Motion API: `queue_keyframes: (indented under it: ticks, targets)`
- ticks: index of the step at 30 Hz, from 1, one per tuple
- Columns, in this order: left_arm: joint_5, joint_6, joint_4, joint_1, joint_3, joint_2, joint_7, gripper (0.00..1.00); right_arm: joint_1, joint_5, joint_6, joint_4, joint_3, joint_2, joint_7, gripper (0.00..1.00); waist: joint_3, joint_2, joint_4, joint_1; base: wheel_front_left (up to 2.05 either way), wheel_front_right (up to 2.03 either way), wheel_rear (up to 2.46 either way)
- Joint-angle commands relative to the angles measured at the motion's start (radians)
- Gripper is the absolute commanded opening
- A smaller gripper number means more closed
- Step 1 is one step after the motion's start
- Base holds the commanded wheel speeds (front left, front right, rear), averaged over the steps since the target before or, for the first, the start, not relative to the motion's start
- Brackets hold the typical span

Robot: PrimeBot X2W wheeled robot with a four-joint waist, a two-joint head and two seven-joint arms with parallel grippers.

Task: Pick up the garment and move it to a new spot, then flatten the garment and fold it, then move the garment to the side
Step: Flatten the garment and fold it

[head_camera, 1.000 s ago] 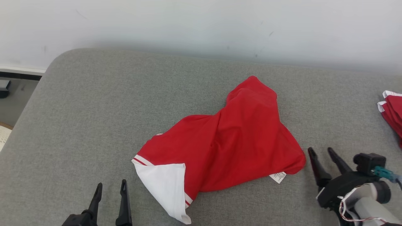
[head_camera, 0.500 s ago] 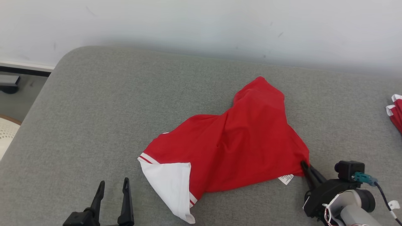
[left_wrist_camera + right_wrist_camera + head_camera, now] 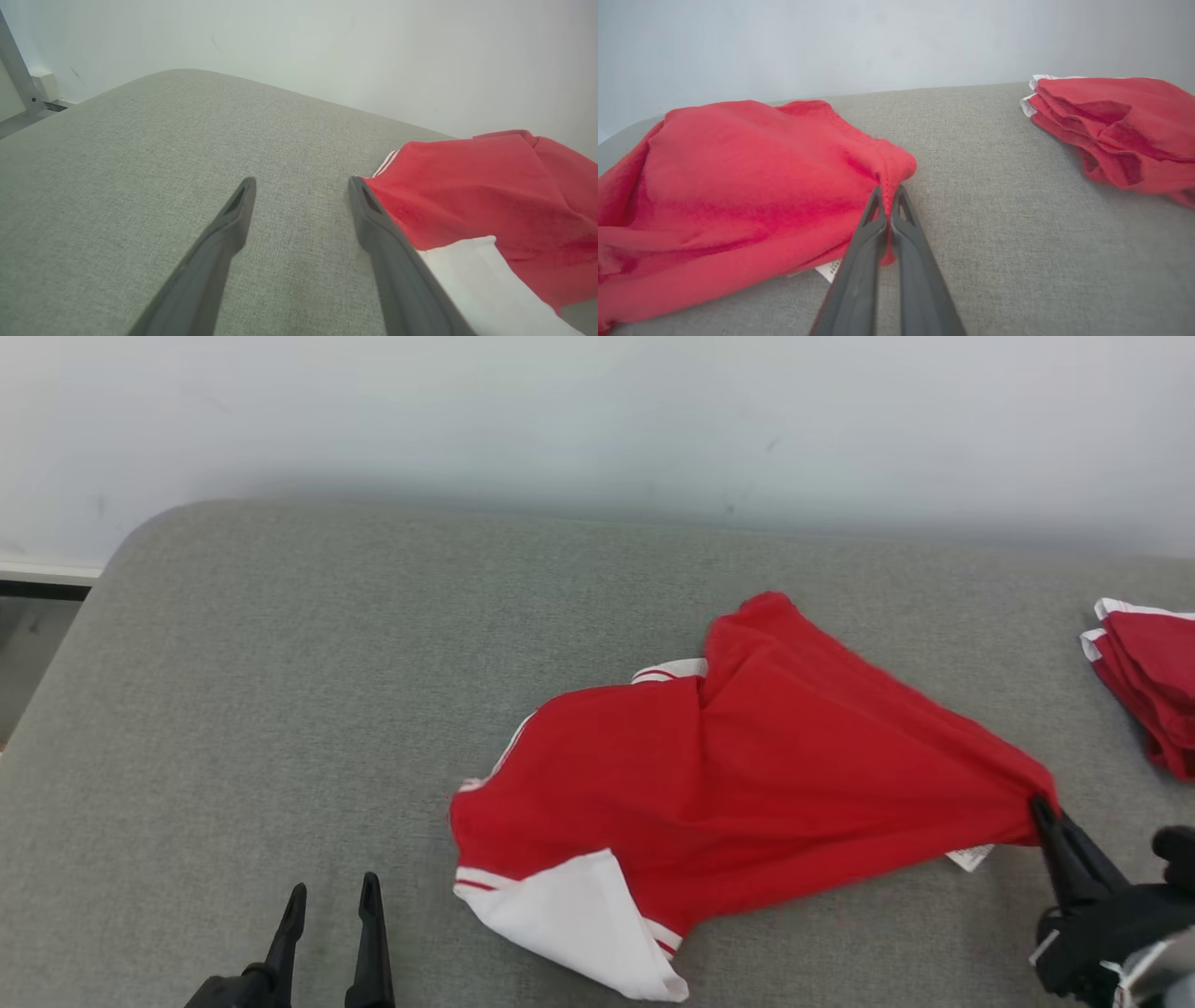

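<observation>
- Garment, red, crumpled mid-frame on grey cushion.
- Your right gripper pinches its right corner, lower right.
- Your left gripper spread, lower left, near it.

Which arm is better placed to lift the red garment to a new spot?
Right. The right end effector is shut on a corner of the red garment, drawn taut. The left end effector stands open over the grey cushion, holding nothing.

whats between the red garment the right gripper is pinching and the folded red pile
Just bare grey padded surface between the garment and the folded pile, clearest in the right wrist view.
</observation>
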Motion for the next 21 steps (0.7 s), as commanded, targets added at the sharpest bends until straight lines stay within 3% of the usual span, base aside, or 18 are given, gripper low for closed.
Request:
queue_keyframes:
  ticks: [1, 8, 12, 16, 21]
  targets:
    - [-0.009, 0.004, -0.002, 0.011, 0.001, 0.001, -0.003, 1.00, 0.035, -0.013, -0.003, -0.039, -0.022, -0.004, 0.018, 0.00, 0.001, 0.0000, -0.010, 0.0000, 0.00, 0.00, 0.00]
    - [-0.023, 0.006, -0.005, -0.003, -0.007, 0.001, -0.003, 1.00, 0.197, -0.097, -0.003, -0.348, -0.192, 0.056, 0.208, 0.00, 0.017, 0.0000, -0.021, 0.0000, 0.00, 0.00, 0.00]
    - [-0.028, 0.006, -0.001, -0.023, -0.013, 0.001, -0.003, 1.00, 0.197, -0.136, -0.003, -0.449, -0.217, 0.105, 0.299, 0.00, 0.029, 0.0000, -0.012, 0.0000, 0.00, 0.00, 0.00]
    - [-0.031, 0.003, 0.005, -0.035, -0.026, 0.001, -0.003, 1.00, 0.118, -0.162, -0.003, -0.435, -0.192, 0.116, 0.360, 0.00, 0.039, 0.0000, 0.008, 0.0000, 0.00, 0.00, 0.00]
    - [-0.037, 0.005, 0.006, -0.052, -0.047, 0.001, -0.003, 1.00, -0.040, -0.176, -0.002, -0.301, -0.144, 0.102, 0.380, 0.00, 0.054, 0.0000, 0.041, 0.0000, 0.00, 0.00, 0.00]
